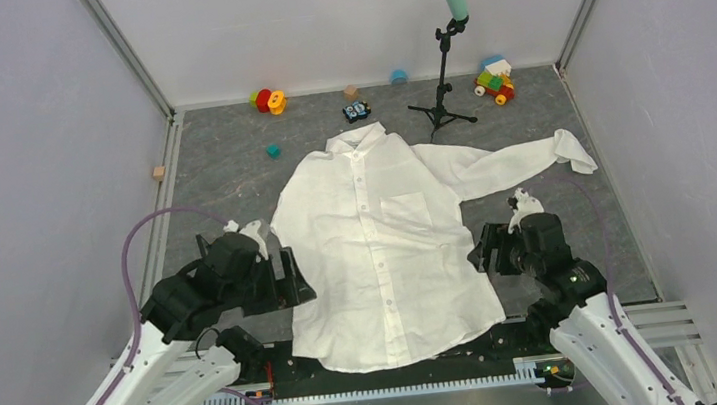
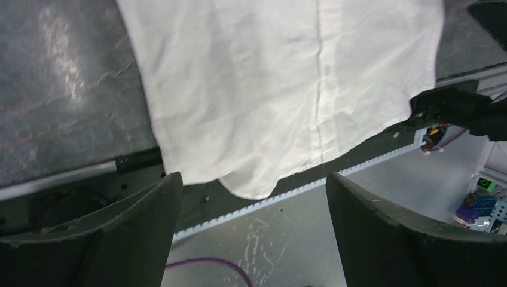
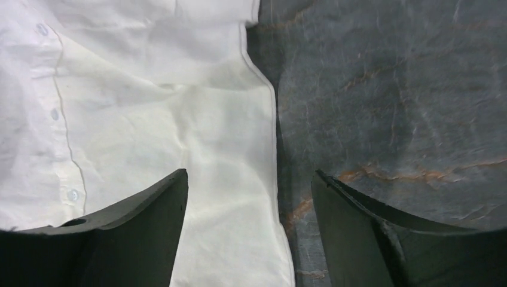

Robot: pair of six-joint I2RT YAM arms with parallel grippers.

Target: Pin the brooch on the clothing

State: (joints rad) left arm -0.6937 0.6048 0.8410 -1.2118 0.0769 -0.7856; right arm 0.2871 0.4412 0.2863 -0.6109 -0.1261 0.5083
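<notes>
The white button-up shirt lies flat, front up, collar at the far end, chest pocket showing, one sleeve stretched to the right. My left gripper is open and empty at the shirt's left edge near the hem; its wrist view shows the hem ahead of the jaws. My right gripper is open and empty at the shirt's right edge, which runs between its fingers in the right wrist view. A small dark and blue object lies beyond the collar; I cannot tell whether it is the brooch.
A black stand with a teal top stands behind the shirt's right shoulder. Toys lie along the back: a red and yellow one, a block car, a teal cube, wooden cubes. Grey walls close in both sides.
</notes>
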